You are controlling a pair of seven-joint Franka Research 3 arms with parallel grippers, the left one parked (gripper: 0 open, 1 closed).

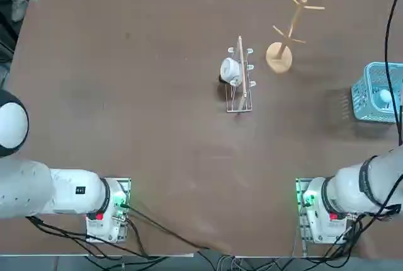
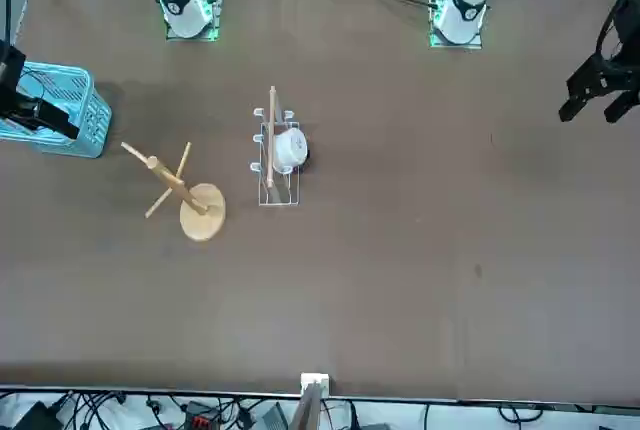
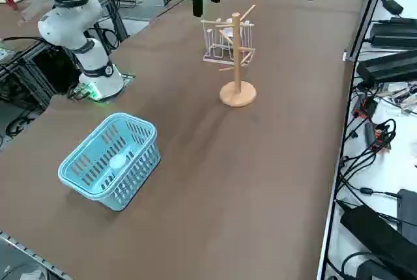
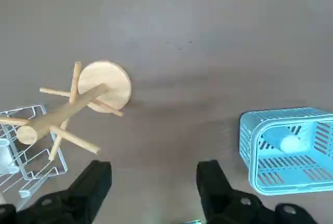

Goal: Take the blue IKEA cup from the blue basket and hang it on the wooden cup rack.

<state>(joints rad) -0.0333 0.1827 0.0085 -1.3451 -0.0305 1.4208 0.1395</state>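
Observation:
The blue basket [image 1: 378,94] stands near the table's right edge, on the working arm's side. The pale blue cup [image 3: 118,161] lies inside it on the basket floor and also shows as a light patch, the cup [image 4: 289,143], in the wrist view. The wooden cup rack [image 1: 280,57] stands upright on its round base toward the far side, all pegs bare. My right gripper [image 4: 153,182] hangs high above the table between the rack [image 4: 104,86] and the basket [image 4: 286,151]. It is open and holds nothing. In the front view the gripper [image 2: 30,110] shows dark at the left edge, over the basket [image 2: 70,115].
A white wire rack [image 1: 239,79] with a wooden bar holds a white mug [image 1: 230,69], just left of the wooden rack. Cables and power strips [image 3: 384,65] run along the table's far edge. The right arm's base [image 1: 321,211] is at the near edge.

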